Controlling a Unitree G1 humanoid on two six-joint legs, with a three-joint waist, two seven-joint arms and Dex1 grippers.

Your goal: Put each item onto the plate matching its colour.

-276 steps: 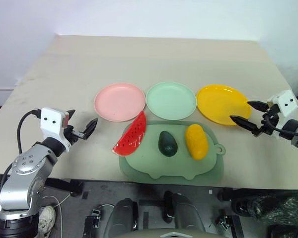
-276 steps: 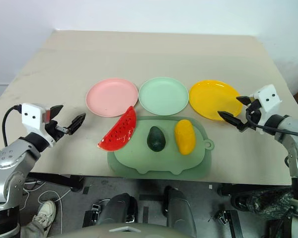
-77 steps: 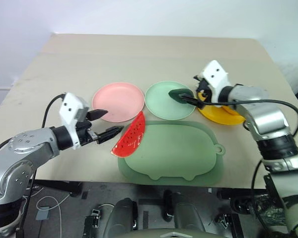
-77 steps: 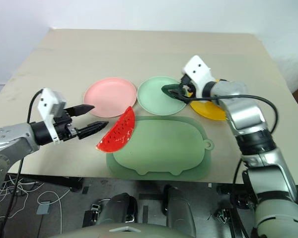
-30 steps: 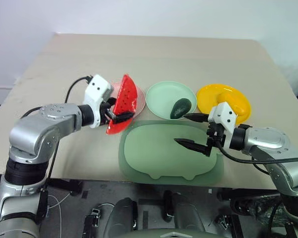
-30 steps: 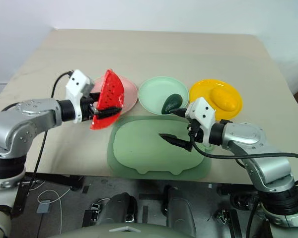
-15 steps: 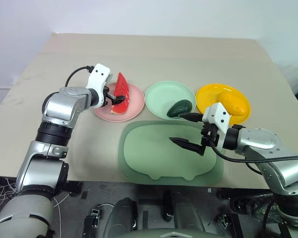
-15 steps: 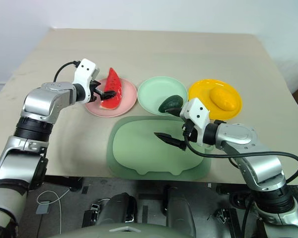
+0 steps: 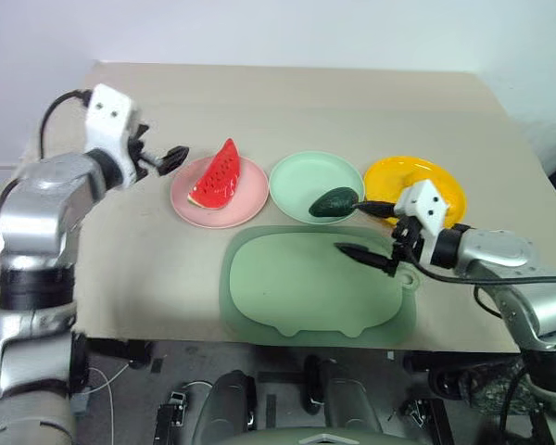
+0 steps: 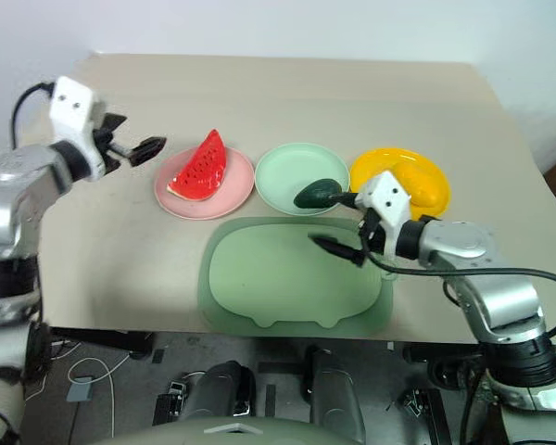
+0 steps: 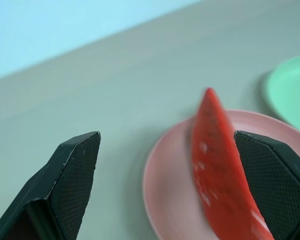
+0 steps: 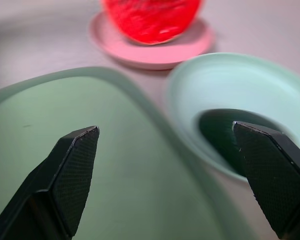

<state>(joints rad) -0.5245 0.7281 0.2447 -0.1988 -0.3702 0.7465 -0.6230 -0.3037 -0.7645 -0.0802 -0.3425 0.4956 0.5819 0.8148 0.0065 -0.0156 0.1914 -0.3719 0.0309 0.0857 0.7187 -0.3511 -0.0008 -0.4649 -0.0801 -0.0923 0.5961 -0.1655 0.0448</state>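
Observation:
The red watermelon wedge [image 9: 216,174] rests on the pink plate [image 9: 224,210]. My left gripper [image 9: 171,159] hangs open and empty just left of that plate, pointing at the wedge [image 11: 217,165]. The dark green avocado [image 9: 334,201] lies at the near right side of the mint green plate [image 9: 301,176]. The yellow fruit [image 10: 424,184] sits on the yellow plate [image 9: 445,181], partly behind my right wrist. My right gripper [image 9: 350,227] is open and empty over the mat's right part, just in front of the avocado [image 12: 225,132].
A large pale green blob-shaped mat [image 9: 296,287] lies bare at the table's near edge, in front of the three plates. The beige table [image 9: 287,102] stretches back behind the plates to a white wall.
My left gripper has let go of the watermelon and drawn back left, off the pink plate; the wedge now rests there. My right gripper has shifted a little to the right, still open.

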